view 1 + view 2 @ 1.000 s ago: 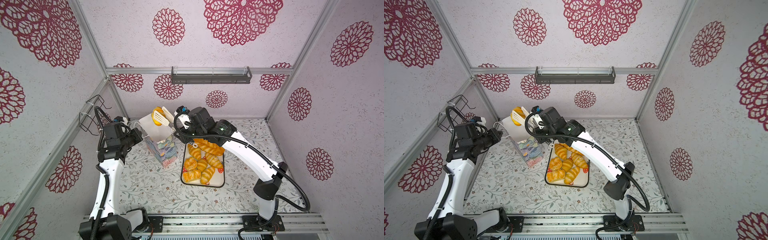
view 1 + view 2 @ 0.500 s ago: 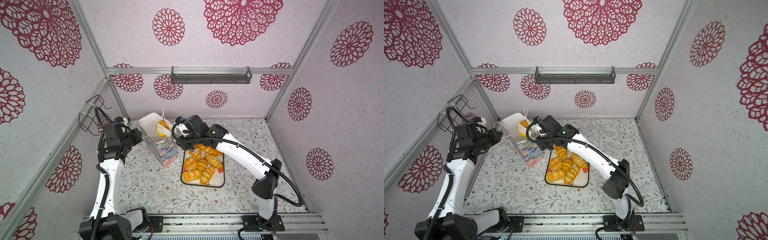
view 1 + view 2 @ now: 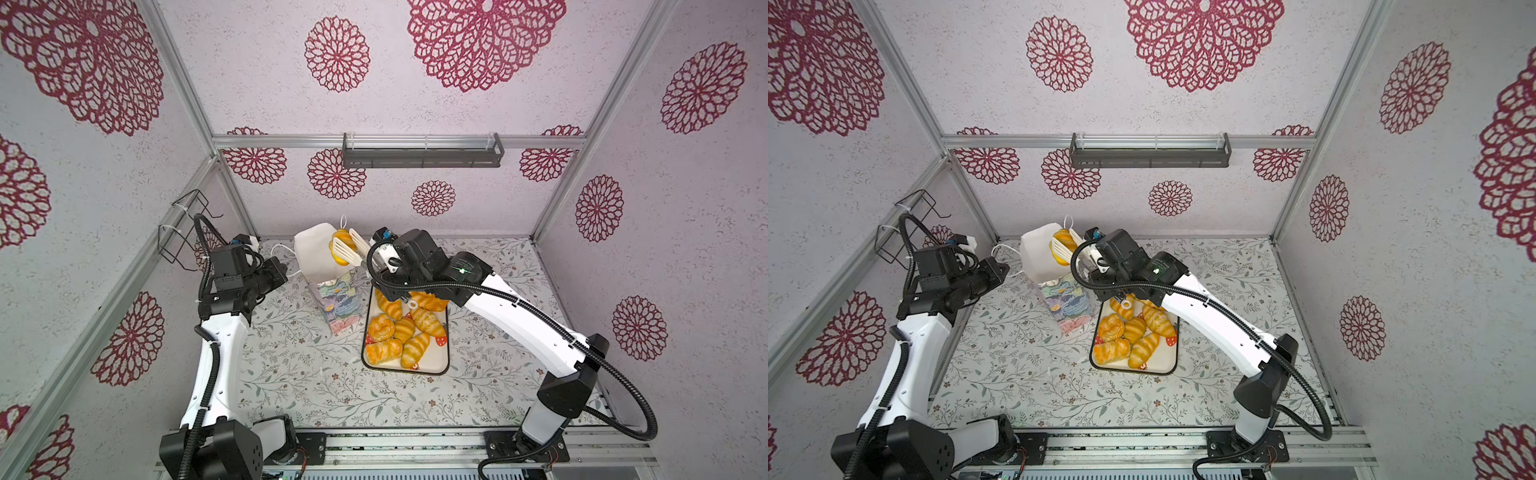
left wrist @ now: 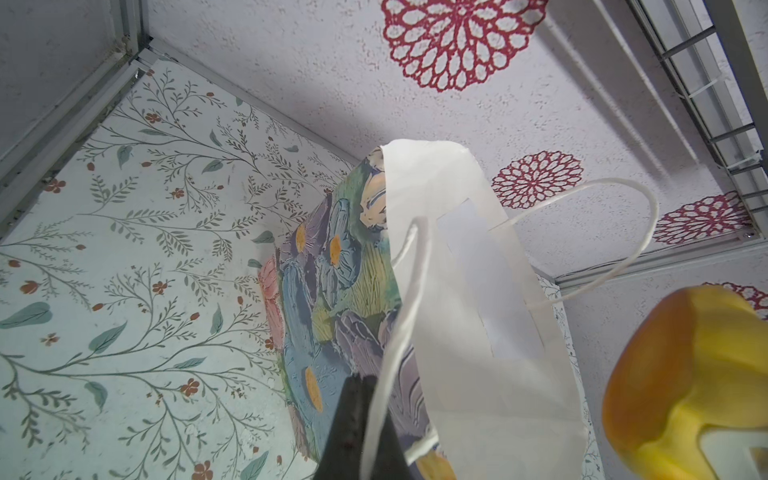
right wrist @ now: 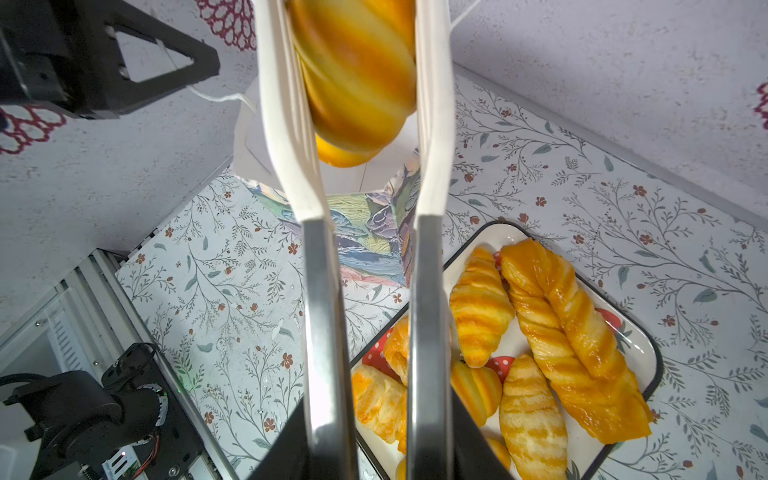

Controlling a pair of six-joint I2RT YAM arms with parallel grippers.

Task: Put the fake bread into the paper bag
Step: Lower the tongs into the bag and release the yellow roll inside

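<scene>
In both top views the paper bag (image 3: 338, 305) stands just left of centre on the worktop (image 3: 291, 374), mouth open, with the tray (image 3: 447, 332) of other bread (image 3: 415, 328) just to its right. At upper centre the right jaws are closed on a pair of tongs (image 3: 349, 251), which pinch one roll (image 3: 340, 241) above the bag's mouth. The left jaws, at middle left, are shut tight.

From the left wrist, a white cord handle (image 4: 399, 332) runs through those closed left jaws, drawing the bag's wall back.

From the right wrist, the tongs' white tips press the roll's (image 5: 357, 75) flanks over the bag's white inside. A braided loaf (image 5: 573, 324) and croissants (image 5: 482, 299) lie on the tray.

The bread looks light, glossy and likely slippery, perhaps a little squashy. I'd take each piece across its middle, where the ridges give some bite, and the loaf at its centre so it doesn't tip. The thin paper would buckle easily.
</scene>
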